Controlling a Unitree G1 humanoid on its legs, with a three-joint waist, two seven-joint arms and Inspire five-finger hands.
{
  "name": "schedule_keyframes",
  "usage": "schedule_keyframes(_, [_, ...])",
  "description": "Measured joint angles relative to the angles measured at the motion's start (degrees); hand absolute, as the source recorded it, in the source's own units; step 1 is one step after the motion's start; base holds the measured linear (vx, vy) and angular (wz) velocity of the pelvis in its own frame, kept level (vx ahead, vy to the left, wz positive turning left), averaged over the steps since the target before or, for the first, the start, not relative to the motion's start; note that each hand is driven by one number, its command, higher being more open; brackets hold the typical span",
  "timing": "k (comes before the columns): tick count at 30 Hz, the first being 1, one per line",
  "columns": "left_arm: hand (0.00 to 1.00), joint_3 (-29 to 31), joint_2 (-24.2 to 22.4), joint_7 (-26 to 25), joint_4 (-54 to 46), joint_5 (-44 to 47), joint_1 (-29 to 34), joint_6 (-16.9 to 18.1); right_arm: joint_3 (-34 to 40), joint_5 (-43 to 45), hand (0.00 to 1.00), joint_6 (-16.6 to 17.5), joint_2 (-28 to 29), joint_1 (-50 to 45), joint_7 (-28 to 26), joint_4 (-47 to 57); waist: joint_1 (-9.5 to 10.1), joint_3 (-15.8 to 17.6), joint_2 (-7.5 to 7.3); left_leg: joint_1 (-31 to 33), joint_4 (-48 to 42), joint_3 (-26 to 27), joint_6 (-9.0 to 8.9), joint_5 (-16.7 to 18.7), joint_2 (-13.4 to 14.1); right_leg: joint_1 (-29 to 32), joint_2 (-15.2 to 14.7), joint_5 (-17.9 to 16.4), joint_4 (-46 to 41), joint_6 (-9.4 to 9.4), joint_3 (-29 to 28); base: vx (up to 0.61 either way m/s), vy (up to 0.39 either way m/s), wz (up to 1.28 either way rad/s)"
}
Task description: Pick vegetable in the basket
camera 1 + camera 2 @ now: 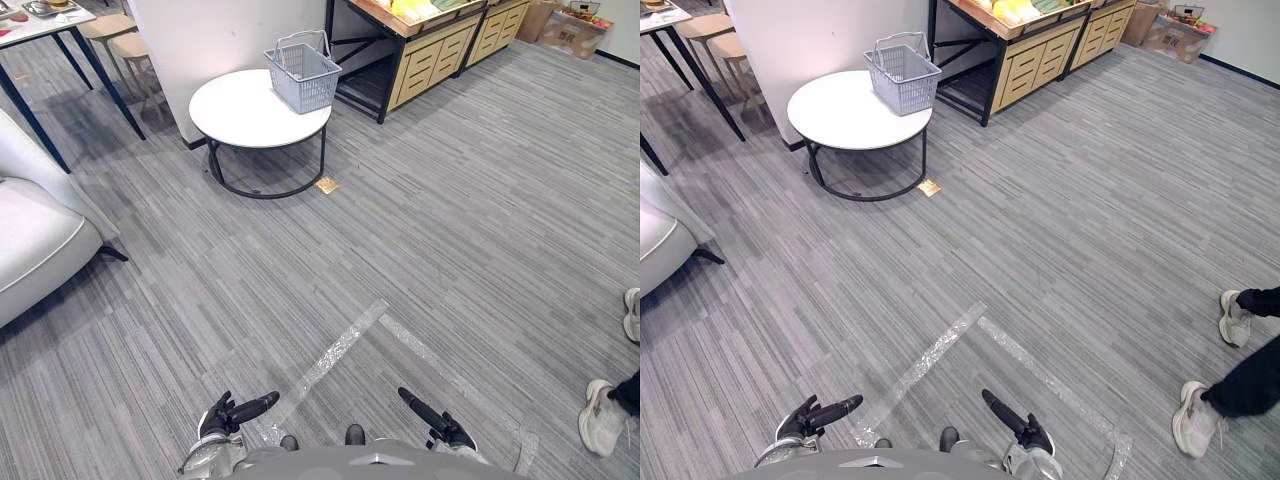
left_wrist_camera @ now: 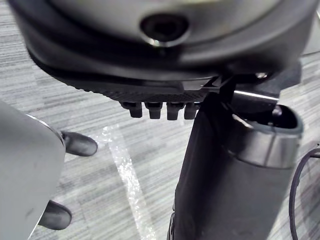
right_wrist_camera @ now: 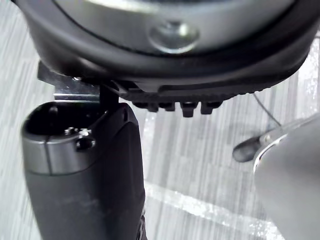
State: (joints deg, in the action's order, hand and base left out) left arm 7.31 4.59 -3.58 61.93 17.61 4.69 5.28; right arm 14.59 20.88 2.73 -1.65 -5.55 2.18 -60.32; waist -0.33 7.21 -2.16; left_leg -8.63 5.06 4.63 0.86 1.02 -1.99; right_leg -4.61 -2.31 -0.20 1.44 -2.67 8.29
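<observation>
Left eye view puts the grey basket [image 1: 302, 72] at about eleven o'clock, standing upright on the right edge of a round white desk [image 1: 250, 115] with its handles raised; nothing can be made out inside it. The vegetables [image 1: 418, 8] lie as a yellow and green heap at about one o'clock, on top of a wooden shelf [image 1: 425, 55] with drawers, just beyond the desk and well apart from the robot. They are too small to tell by kind. They will probably be light and firm with smooth, somewhat slippery skin, so a wrap of fingers and thumb round the thickest part of a single piece looks safer than a fingertip pinch. The basket looks stiff and light and may slide on the desk if something is dropped in hard. Both hands hang low over the carpeted floor [image 1: 450, 220], far from basket and produce. The left hand [image 1: 228, 413] sits at seven o'clock and the right hand [image 1: 440, 425] at five o'clock, each with fingers straight and spread from the thumb, holding nothing. A person's shoes [image 1: 600, 418] stand at four o'clock.
</observation>
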Motion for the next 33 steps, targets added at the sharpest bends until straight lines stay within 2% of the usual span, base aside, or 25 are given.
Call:
schedule_keyframes(5, [1.0,-0.6,-0.19,0.09,0.4,-0.23,0.27,0.0,1.75,0.24,1.0,0.0,0.55,-0.14,-0.23,-0.8,-0.08,-0.72,0.53,-0.27,0.03,-0.52,0.07,-0.07,-0.76,-0.94,-0.71,0.29,0.77,-0.29,0.61,0.0,0.012,0.05])
schedule_keyframes(33, [1.0,-2.32,-0.14,0.36,1.22,-6.58,0.08,1.15,2.72,0.08,1.0,1.51,1.47,0.16,-0.92,-2.77,-0.86,-1.61,-0.19,-2.25,0.07,0.7,-0.07,0.03,-1.01,-3.52,-0.83,1.33,2.73,-0.52,-0.14,-0.02,-0.008,-0.01])
